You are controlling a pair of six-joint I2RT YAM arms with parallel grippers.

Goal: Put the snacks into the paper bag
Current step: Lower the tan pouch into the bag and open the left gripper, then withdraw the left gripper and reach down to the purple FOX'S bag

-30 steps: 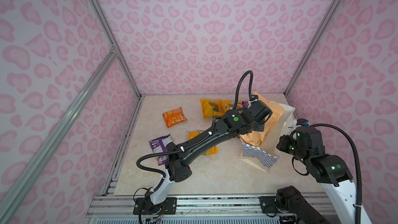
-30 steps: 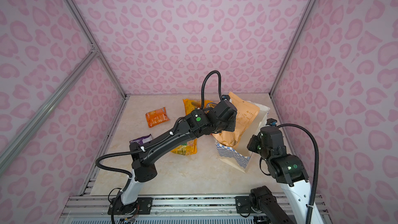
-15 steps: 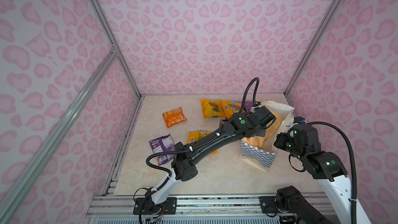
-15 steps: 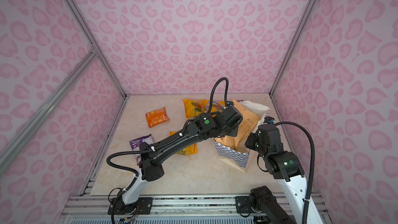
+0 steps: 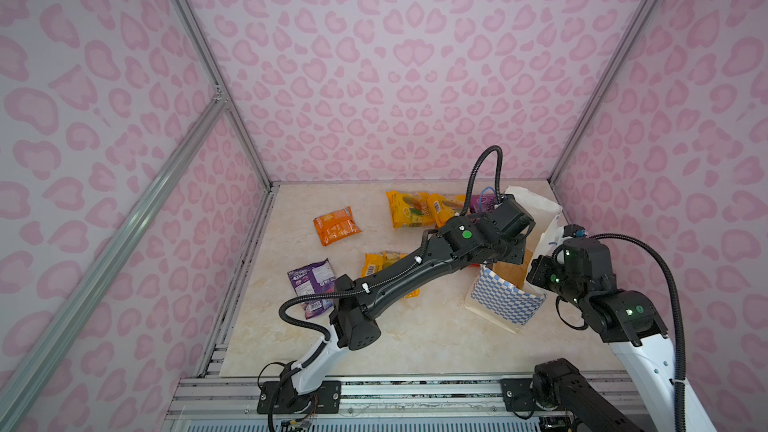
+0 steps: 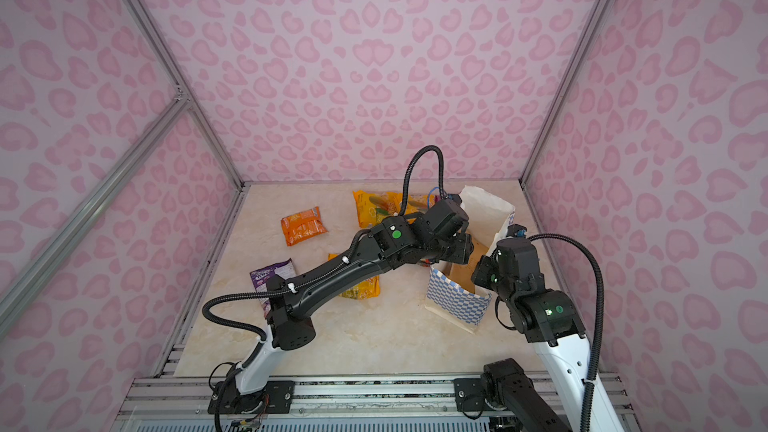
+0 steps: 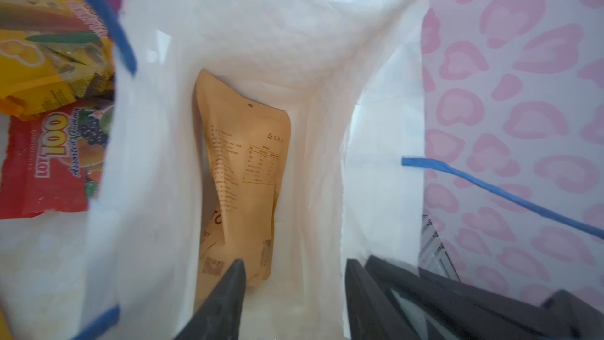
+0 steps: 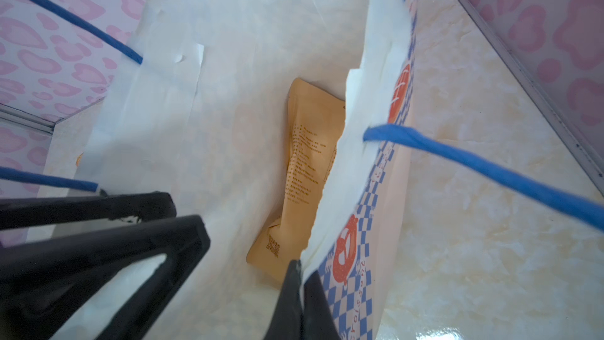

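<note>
Left gripper (image 7: pixel 294 263) – fingers spread, nothing between them. It sits inside the mouth of the paper bag (image 7: pixel 261 27), fingertips pointing down the bag's white interior.

Tan snack packet (image 7: pixel 248 165) – lies in the bag just beyond the left fingertips, printed back panel facing up and lower end crumpled near one finger. Whether it touches that finger I cannot tell. The right wrist view shows the same packet (image 8: pixel 310 165) deep in the bag, partly hidden by a folded-in wall.

Right gripper (image 8: pixel 299 266) – jaws pressed together, pinching the rim of the bag's checkered wall (image 8: pixel 353 256). A blue cord handle (image 8: pixel 490 165) runs out just past the pinch. The left gripper (image 8: pixel 186 220) is beside it, across the bag opening.

Outside the bag, beyond the wall next to the left gripper: a red "Lot 100" packet (image 7: pixel 45 158) and a yellow packet (image 7: pixel 42 60), both close to the wall.

In both top views, well behind the left gripper along its arm: an orange packet (image 5: pixel 336 226), a purple packet (image 5: pixel 311 284), and another yellow packet (image 5: pixel 380 261) partly under the forearm.
</note>
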